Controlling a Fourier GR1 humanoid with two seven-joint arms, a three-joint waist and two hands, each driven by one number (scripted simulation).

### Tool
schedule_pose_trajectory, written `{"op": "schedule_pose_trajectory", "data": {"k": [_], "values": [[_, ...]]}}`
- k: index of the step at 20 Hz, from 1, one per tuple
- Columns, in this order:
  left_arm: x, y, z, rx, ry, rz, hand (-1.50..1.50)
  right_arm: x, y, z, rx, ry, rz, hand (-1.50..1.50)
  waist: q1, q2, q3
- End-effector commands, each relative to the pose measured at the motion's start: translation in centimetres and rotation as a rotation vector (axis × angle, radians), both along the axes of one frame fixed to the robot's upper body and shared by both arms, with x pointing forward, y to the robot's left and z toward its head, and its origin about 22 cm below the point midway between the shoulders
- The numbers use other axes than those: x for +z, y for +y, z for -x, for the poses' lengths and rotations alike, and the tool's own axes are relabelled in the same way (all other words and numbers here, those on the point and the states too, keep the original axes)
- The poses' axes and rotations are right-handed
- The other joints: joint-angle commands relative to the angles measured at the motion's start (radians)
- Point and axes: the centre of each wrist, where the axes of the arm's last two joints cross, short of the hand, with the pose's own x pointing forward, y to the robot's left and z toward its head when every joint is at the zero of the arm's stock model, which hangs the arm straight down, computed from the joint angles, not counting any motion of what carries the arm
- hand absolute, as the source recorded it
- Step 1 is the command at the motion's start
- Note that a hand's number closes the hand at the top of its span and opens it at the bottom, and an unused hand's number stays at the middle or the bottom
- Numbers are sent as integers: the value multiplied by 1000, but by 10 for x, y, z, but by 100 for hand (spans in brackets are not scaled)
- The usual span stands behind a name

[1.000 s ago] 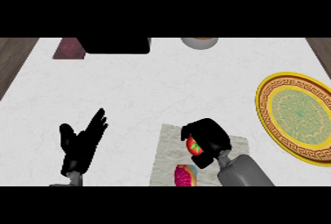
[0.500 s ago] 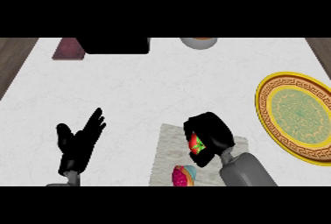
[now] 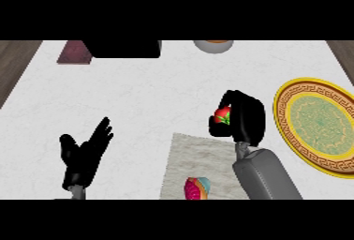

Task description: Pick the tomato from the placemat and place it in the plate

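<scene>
The right hand [image 3: 243, 117] has its black fingers curled round the small red tomato with a green stalk [image 3: 223, 115], holding it just past the far edge of the pale grey woven placemat [image 3: 200, 159]. The round yellow plate with a green patterned centre [image 3: 319, 124] lies at three o'clock from that hand, apart from it. At six o'clock on the placemat lies a pink and multicoloured object [image 3: 195, 188]. The left hand [image 3: 84, 157] rests open at eight o'clock, fingers up.
</scene>
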Motion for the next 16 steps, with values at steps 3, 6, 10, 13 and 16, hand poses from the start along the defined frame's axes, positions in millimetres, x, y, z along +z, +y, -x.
{"op": "schedule_pose_trajectory", "data": {"k": [3, 6, 10, 13, 16], "values": [[7, 0, -17, -14, 2, -3, 0, 42, 32, -11, -335, -251, -112, 150, 14, 5, -1], [6, -2, -3, -17, 2, -7, 0, 39, 29, -12, -476, -322, -154, 150, 19, 2, 1], [0, -3, -6, 2, -8, -3, 0, 43, 26, -9, -573, -379, -211, 150, 7, 5, 0], [4, 12, -15, 20, -12, 22, 0, 39, 9, -11, -601, -458, -248, 150, -2, 8, 1], [0, 6, -8, 6, 21, -6, 0, 31, -16, -3, -627, -531, -271, 150, -11, 6, 2]]}}
